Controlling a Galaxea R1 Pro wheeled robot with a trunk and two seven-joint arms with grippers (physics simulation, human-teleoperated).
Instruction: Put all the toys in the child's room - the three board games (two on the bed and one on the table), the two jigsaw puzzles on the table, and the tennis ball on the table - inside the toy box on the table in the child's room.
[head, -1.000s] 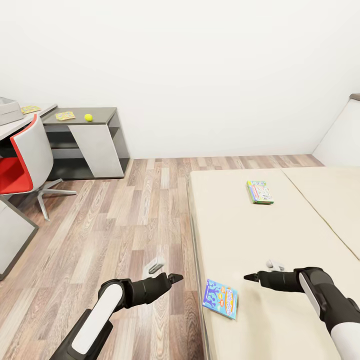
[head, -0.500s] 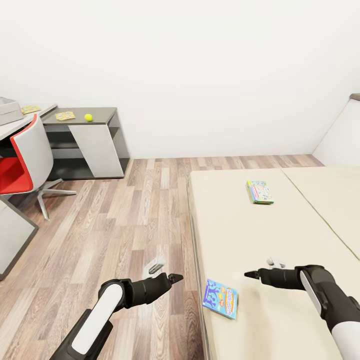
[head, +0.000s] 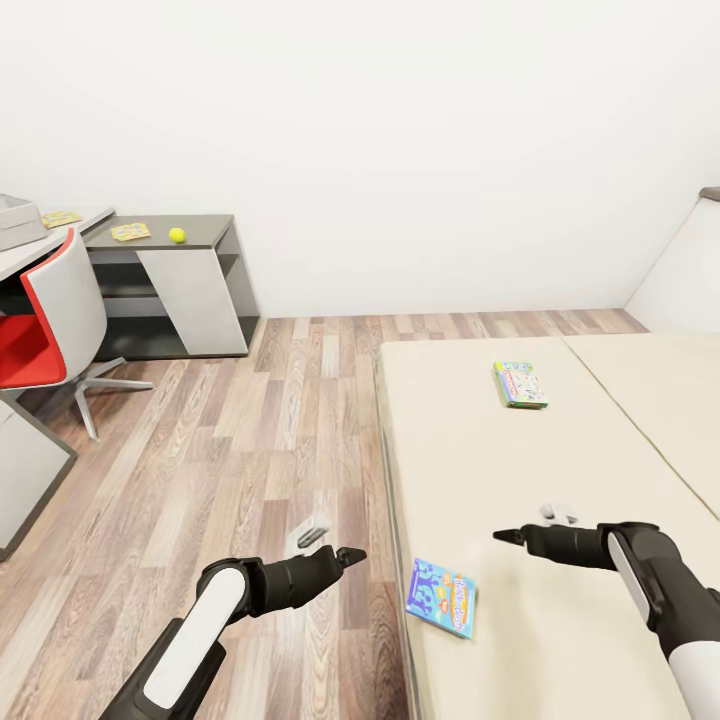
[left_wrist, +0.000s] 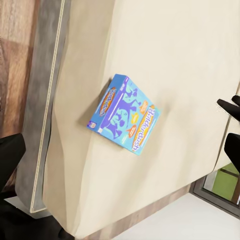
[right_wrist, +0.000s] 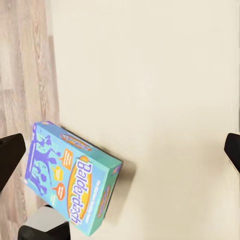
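Note:
On the beige bed (head: 520, 470), the blue Balderdash board game (head: 440, 597) lies near the left edge. The green-edged Monopoly board game (head: 520, 384) lies further up the cover. My right gripper (head: 508, 537) hovers open over the bed just right of the blue box (right_wrist: 70, 180). My left gripper (head: 345, 556) is open above the floor to the left of the blue box (left_wrist: 124, 120). Far left, the table (head: 185, 222) carries the tennis ball (head: 177, 235), two jigsaw puzzles (head: 130, 231) (head: 60, 218) and a corner of the grey toy box (head: 15, 222).
A red and grey swivel chair (head: 45, 320) stands by the desk at left. Wood-plank floor (head: 260, 430) stretches between desk and bed. A white wall closes the back, and the bed's grey frame edge (left_wrist: 45, 100) runs beside the floor.
My right gripper has drifted slightly up and to the right in the head view, away from the blue box. The left arm and the toys have stayed put.

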